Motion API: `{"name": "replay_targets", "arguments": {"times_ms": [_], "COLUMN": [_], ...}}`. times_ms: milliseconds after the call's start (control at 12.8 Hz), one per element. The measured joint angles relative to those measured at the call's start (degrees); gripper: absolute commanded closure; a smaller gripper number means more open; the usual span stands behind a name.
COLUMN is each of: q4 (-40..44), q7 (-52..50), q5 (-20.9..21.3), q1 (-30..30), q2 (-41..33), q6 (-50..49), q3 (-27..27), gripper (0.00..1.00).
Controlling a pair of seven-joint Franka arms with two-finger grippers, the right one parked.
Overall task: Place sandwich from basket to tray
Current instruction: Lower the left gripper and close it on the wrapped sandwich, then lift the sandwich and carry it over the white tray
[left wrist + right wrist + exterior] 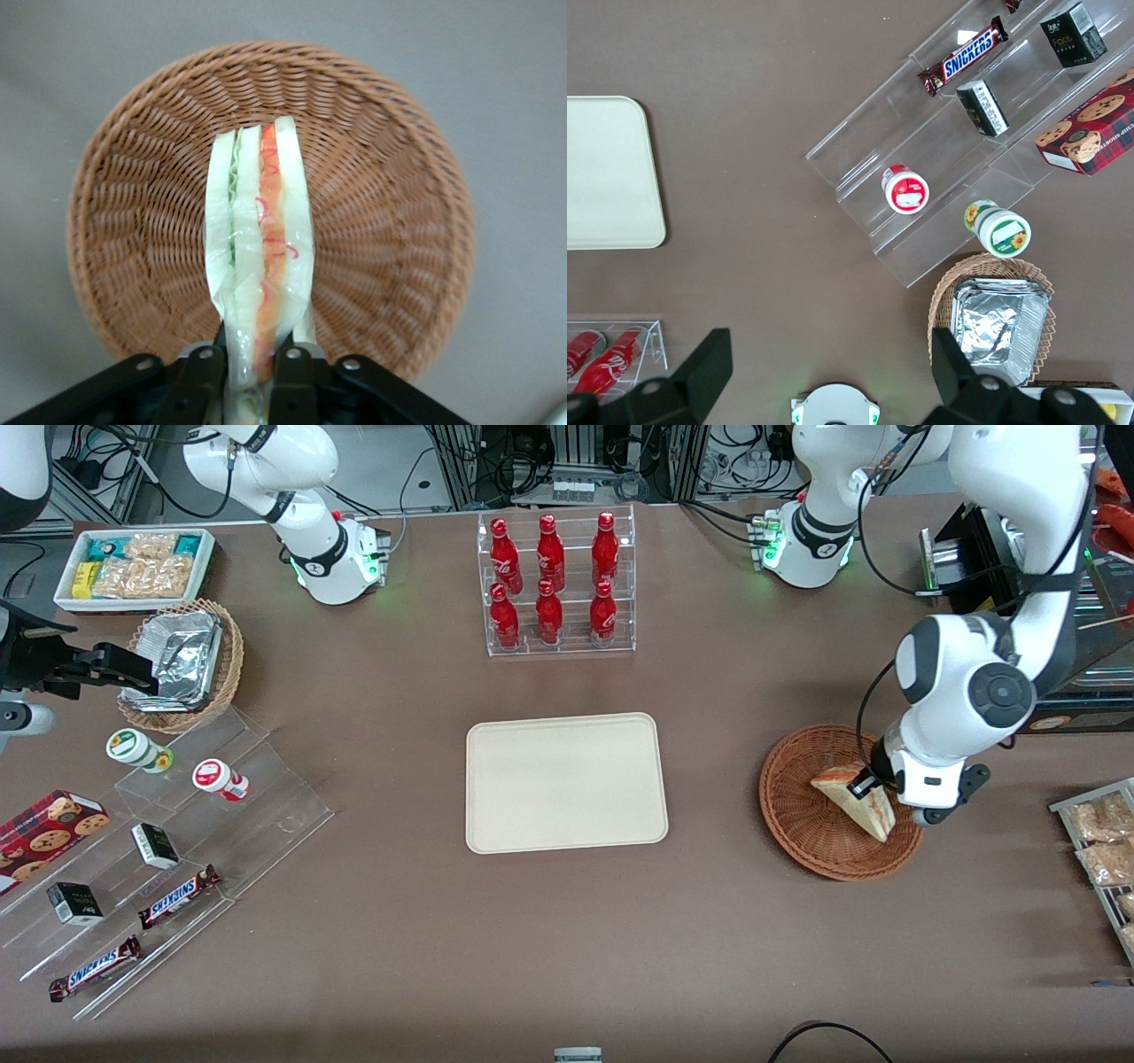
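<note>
Pinching the sandwich (pixel 260 248) by its end, the gripper (pixel 869 786) is over the basket (pixel 802 815), fingers (pixel 202 376) clamped on either side of the bread so the filling edge shows between them. The wedge is over the basket's bowl; whether it touches the weave, I can't tell. The tray (pixel 567 781) lies bare toward the parked arm's end, with open table between, so I'd say nothing blocks the carry. Farther from the camera, the bottle rack (pixel 556 583) stands well clear.
</note>
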Motion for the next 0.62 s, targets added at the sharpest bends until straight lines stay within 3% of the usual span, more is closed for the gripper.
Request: {"name": "replay_targets", "arguments": {"times_ms": [234,625], "q4": [11.3,17.4], "q7": [0.0,-1.0], "q5": [0.1,0.0], "q1": [-4.5,-18.8], "q2": [-0.4,4.3], "q6": [-14.6,-17.4], "q3": [-0.6,-1.0], "gripper": [1.0,1.0]}}
